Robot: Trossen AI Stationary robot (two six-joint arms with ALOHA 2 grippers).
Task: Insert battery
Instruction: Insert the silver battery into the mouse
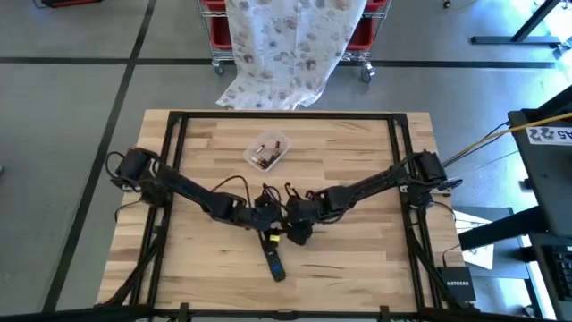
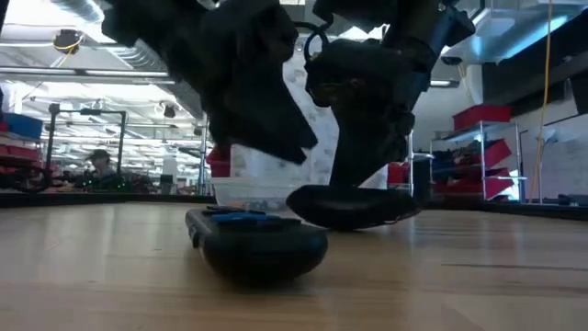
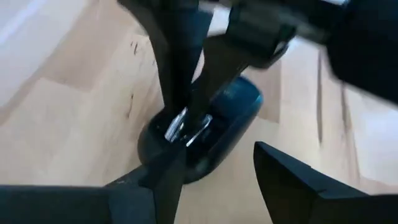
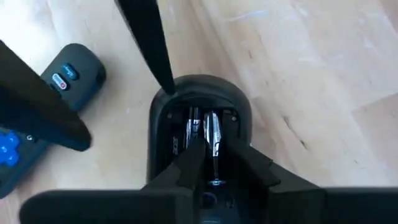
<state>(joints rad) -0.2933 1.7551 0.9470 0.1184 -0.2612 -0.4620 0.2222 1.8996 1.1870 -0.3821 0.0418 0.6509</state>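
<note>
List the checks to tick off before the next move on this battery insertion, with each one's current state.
1. Compartment of the black mouse uncovered: ok, the bay is exposed.
2. Battery in the bay: ok, a silver cell lies lengthwise inside.
3. Battery fully seated and the right way round: cannot tell.
4. Right hand at the compartment: ok, it is directly over the bay.
5. Left hand free: ok, open and holding nothing, close beside the mouse's end.
6. Remote out of the way: ok, it lies button side up beside the work, untouched.
</note>
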